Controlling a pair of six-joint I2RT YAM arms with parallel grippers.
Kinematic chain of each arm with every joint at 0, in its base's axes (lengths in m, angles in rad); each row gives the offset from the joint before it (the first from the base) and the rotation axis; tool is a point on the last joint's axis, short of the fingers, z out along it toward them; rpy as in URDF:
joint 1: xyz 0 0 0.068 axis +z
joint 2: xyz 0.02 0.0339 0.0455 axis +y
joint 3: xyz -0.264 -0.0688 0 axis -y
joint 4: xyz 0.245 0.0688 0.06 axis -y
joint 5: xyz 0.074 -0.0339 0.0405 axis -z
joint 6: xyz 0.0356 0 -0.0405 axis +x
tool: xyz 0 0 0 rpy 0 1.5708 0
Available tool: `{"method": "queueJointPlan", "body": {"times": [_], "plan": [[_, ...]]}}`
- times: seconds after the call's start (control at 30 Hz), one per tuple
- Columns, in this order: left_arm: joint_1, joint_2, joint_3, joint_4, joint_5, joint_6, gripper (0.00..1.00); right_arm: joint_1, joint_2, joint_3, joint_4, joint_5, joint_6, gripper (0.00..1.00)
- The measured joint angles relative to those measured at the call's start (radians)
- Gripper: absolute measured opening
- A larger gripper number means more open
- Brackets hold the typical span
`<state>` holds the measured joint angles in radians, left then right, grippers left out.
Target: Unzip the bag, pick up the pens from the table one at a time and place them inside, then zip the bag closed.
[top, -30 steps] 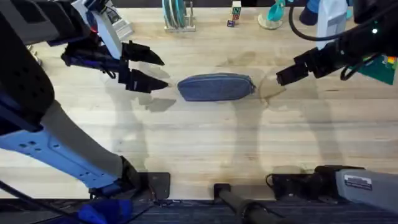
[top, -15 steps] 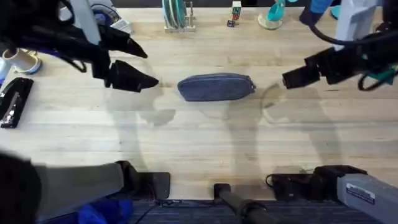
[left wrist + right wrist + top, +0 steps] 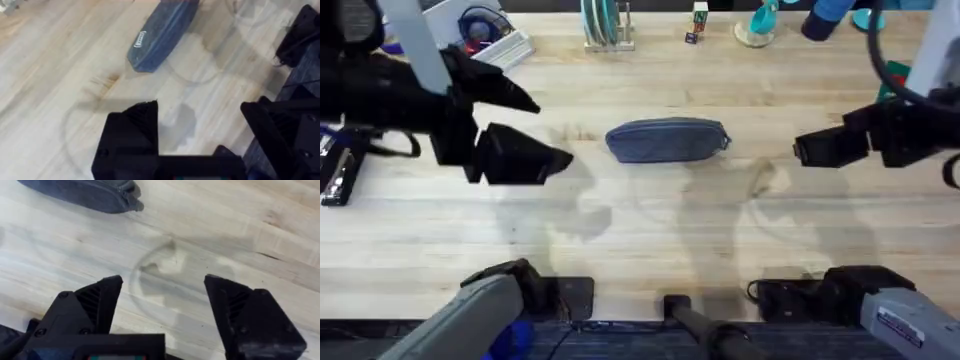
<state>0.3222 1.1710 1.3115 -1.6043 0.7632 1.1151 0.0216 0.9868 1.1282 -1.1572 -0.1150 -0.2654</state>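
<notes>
while the bag [image 3: 667,140] lies closed mid-surface [image 3: 650,230], long axis pointing arm to arm, both end effectors, left [image 3: 545,128] and right [image 3: 798,150], hang open and empty (left looks slightly nearer).

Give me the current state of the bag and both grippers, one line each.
bag: zipped shut, lying flat on the table, touched by neither gripper.
left gripper: open, holding nothing, off the bag's one end.
right gripper: open, holding nothing, above bare wood off the bag's other end.
</notes>
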Motion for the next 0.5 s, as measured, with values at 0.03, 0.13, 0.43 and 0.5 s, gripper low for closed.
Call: {"method": "queueJointPlan", "body": {"times": [0.03, 0.13, 0.43, 0.5], "plan": [[0.0, -0.014, 0.0, -0.011, -0.001, -0.007, 0.997, 0.0, -0.015, 0.0, 0.0, 0.0, 0.001, 0.997], [0.0, -0.057, 0.0, -0.03, -0.002, -0.033, 0.997, 0.0, -0.062, 0.0, -0.001, -0.006, 0.005, 0.997], [0.0, -0.233, 0.0, -0.056, -0.002, -0.106, 0.996, 0.0, -0.172, 0.0, -0.048, -0.047, 0.008, 0.996], [0.0, -0.275, 0.0, -0.066, -0.002, -0.122, 0.996, 0.0, -0.186, 0.0, -0.062, -0.05, 0.008, 0.996]]}}
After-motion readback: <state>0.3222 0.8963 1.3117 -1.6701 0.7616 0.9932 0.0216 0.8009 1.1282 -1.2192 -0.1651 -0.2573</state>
